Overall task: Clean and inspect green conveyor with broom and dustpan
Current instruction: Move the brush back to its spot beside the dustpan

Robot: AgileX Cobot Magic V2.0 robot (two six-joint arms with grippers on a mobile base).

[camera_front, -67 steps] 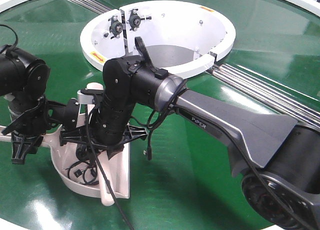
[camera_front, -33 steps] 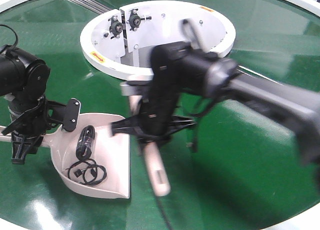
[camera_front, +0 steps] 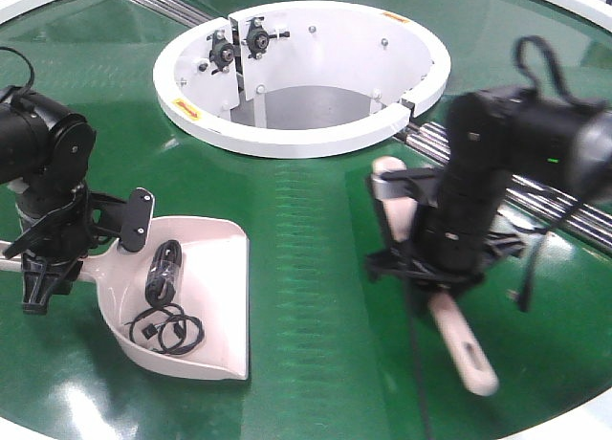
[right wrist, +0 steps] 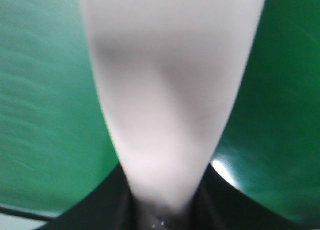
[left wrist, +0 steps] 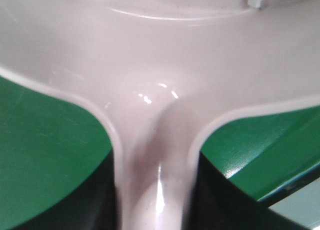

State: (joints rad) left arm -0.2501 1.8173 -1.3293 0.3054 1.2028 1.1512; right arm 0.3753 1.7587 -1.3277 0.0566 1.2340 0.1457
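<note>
Down on the green conveyor (camera_front: 306,230), on the near left side of the white hub (camera_front: 191,110): the dustpan (camera_front: 215,297), lip flat to the belt, carrying a tangle of black cables (camera_front: 164,306). Clamped by its handle in the left gripper (camera_front: 48,268), probably to keep the scoop steady. On the near right side of the hub, just beside the silver rollers (camera_front: 535,187): the broom (camera_front: 459,349), motion-blurred, pinched mid-length by the right gripper (camera_front: 430,268); touching the belt or not, cannot tell. From the front, shows both tools and the load. From the wrists, shows only beige plastic running into closed jaws, confirming both grips, with nothing of the bristles.
</note>
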